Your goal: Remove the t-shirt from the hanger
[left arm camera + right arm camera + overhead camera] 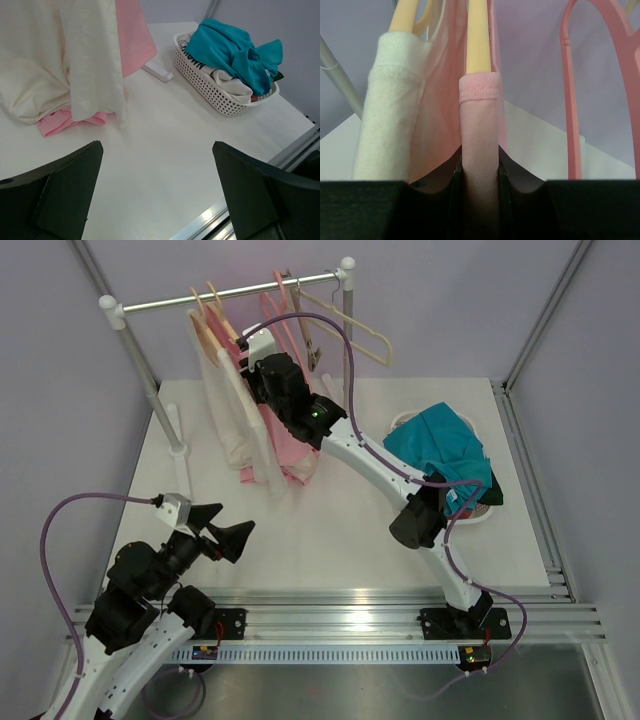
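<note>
Hanging from the rail (235, 295) at the far side of the table (330, 530), the t-shirt (290, 445) sits on its hanger (477, 35), its hem bunched on the tabletop; a cream shirt (232, 410) hangs just left of it on another pale hanger, touching it; a bright pink hanger (600, 75) hangs bare to the right; further right on the rail an empty tan hanger (350, 325) tilts outward. The right gripper (479, 172) reaches far and left up to the garments, and in the right wrist view its jaws are clamped on the pink shoulder fold of the t-shirt, just below where the hanger's yellowish arm emerges from the stitched edge; the cream sleeve lies beside the left finger (454, 200). The left gripper (222, 530) hovers low over the near left of the table, well apart from the clothes, jaws wide apart and holding nothing; its wrist view looks across bare tabletop to the cream and pink hems. At the right of the table a white basket (200, 80) holds a teal garment (445, 450) piled over other cloth.
</note>
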Available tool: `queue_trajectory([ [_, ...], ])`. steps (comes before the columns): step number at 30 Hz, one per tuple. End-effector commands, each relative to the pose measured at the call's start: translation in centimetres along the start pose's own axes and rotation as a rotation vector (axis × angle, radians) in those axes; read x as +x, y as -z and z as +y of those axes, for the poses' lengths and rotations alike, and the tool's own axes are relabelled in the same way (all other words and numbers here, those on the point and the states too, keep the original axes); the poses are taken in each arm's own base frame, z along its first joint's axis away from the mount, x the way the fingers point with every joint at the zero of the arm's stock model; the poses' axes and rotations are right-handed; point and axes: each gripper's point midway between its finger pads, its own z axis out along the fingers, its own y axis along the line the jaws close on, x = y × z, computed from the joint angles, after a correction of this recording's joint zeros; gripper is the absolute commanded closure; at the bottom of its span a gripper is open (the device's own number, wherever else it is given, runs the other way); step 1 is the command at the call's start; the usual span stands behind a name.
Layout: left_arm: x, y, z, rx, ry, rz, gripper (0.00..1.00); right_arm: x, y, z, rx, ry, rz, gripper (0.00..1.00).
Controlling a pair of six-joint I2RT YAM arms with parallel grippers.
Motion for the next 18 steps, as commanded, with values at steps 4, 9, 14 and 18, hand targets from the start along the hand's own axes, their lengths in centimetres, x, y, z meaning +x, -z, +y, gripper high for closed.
queue_trajectory([
  [4,-0.4,-0.5,0.0,-0.002,-0.011,-0.002,0.01,-10.4,3.3,-1.8,0.010,-0.090,-0.294,1.00],
  [9,-0.3,-0.7,-0.1,-0.003,0.012,0.009,0.01,-13.6,6.1,-2.5,-0.001,-0.166,-0.429,1.00],
  [14,-1.3,-0.5,-0.3,-0.011,0.061,-0.014,0.01,-15.4,8.9,-3.5,-0.005,-0.205,-0.497,1.00],
  [18,-3.3,-0.3,0.0,-0.059,0.118,-0.058,0.01,-13.1,9.1,-3.1,-0.028,-0.205,-0.442,1.00],
])
